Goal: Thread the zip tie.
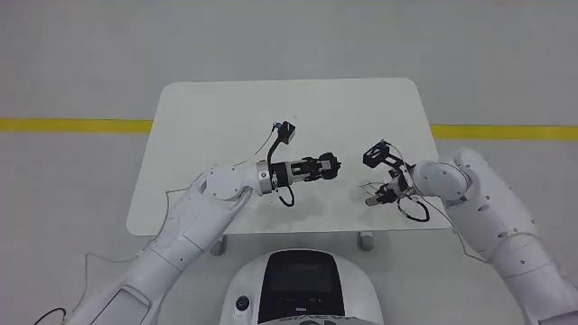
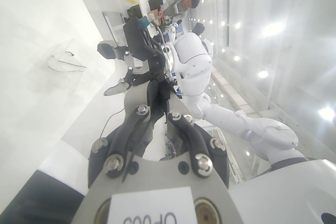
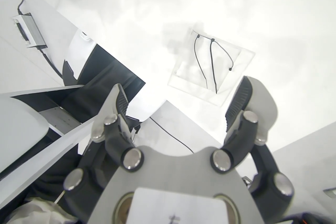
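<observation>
Thin black zip ties (image 3: pixel 213 64) lie in a clear flat tray (image 3: pixel 183 78) on the white table (image 1: pixel 226 126). The same tray (image 2: pixel 56 50) with the ties (image 2: pixel 68 63) also appears in the left wrist view. My right gripper (image 3: pixel 181 99) hovers open just short of the tray, with nothing between its fingers. My left gripper (image 2: pixel 157 89) is held above the table with its black fingers pressed together, and I see nothing between them. From above, the left gripper (image 1: pixel 334 166) and the right gripper (image 1: pixel 372 201) face each other over the table's front half.
The table's front edge (image 1: pixel 271 233) runs close under both arms. A grey box (image 3: pixel 29 30) with a black cable lies on the floor beside the table. The far half of the tabletop is bare.
</observation>
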Controlling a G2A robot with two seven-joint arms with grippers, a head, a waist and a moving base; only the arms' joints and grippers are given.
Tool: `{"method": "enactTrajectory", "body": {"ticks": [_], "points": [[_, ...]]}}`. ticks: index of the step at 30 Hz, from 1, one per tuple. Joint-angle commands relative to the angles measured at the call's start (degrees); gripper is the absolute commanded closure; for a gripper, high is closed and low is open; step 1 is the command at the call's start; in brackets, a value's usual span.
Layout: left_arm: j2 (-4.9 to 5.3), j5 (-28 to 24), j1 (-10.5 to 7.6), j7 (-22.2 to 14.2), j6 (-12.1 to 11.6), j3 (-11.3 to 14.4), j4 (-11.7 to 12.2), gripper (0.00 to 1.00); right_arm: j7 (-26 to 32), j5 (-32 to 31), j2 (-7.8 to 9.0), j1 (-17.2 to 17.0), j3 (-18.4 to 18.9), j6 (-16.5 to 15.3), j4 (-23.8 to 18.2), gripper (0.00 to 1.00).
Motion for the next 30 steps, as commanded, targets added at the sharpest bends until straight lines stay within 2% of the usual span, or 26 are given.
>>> {"method": "enactTrajectory", "body": {"ticks": [1, 28, 30], "points": [[0.00, 0.0, 0.00, 0.0, 0.0, 0.0, 0.0, 1.00, -0.3, -0.2, -0.12, 0.6, -0.6, 0.0, 0.9, 0.00], [0.00, 0.0, 0.00, 0.0, 0.0, 0.0, 0.0, 1.00, -3.5, -3.6, -0.20, 0.4, -3.1, -1.1, 1.3, 0.00], [0.00, 0.0, 0.00, 0.0, 0.0, 0.0, 0.0, 1.00, -5.3, -4.4, -0.19, -0.3, -3.2, -0.8, 1.2, 0.00]]}}
